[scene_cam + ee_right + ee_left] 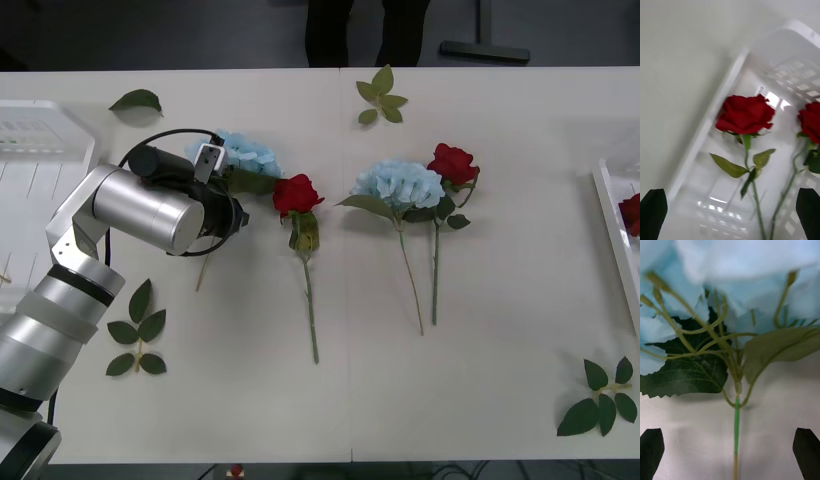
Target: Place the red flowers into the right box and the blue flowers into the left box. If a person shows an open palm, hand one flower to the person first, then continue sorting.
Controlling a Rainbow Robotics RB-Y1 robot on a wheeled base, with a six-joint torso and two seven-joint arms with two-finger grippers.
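Black fingers spread wide, the left gripper straddles a blue hydrangea's stem on the table's left. Farther right, the right gripper, also released, hovers over two red roses in the right box.

red roses, pale-blue hydrangeas, white trays

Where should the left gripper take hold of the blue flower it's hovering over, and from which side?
Grip the thin stem just below the blue flower head, coming straight down from above. The left gripper is open with a finger on each side of the stem, which lies flat on the table; the fluffy head and broad leaves would crush or slip.
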